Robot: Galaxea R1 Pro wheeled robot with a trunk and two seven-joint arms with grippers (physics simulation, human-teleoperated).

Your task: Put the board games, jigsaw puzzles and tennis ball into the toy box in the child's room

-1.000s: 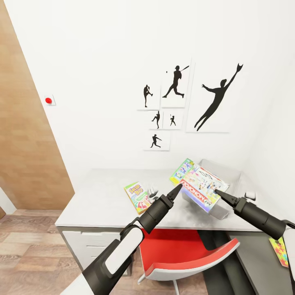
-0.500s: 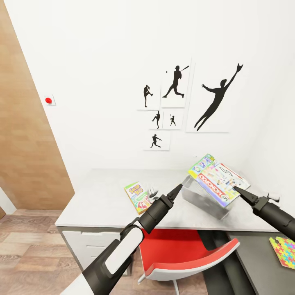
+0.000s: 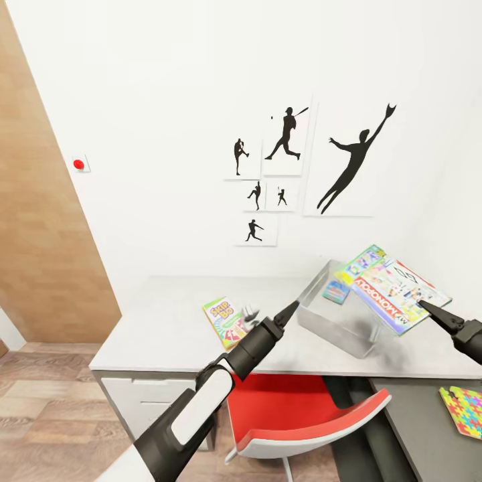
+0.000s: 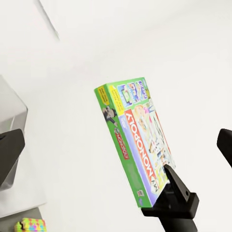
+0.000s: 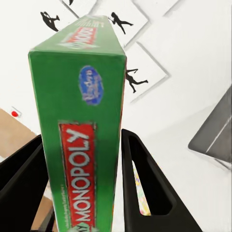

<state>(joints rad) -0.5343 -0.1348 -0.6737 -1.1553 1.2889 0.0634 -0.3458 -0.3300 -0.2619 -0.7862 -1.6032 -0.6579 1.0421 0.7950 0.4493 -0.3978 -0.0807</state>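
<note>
MONOPOLY box is up in the air, pinched at its near edge by the right gripper, tilted, printed face up toward the head camera, hanging above and just to the right of the toy box. The right wrist view shows the box's green edge clamped between the two black fingers, one on each face. In the left wrist view the same box is seen against the white wall with the right gripper's finger on its lower corner.

Toy box sits on the table, right half, near the wall corner; a small blue game box lies inside it against the far wall of the bin. SKIP-BO box lies flat on the table top, left of the toy box and apart from it, just beside a small pale object that's too small to identify.

Left gripper hovers over the table's front edge between the SKIP-BO box and the toy box, touching neither; its fingers look pressed together to a point and hold nothing.

A jigsaw puzzle lies on the lower dark grey desk at the far right. Red chair is tucked under the table. Baseball silhouette prints hang on the wall above.
</note>
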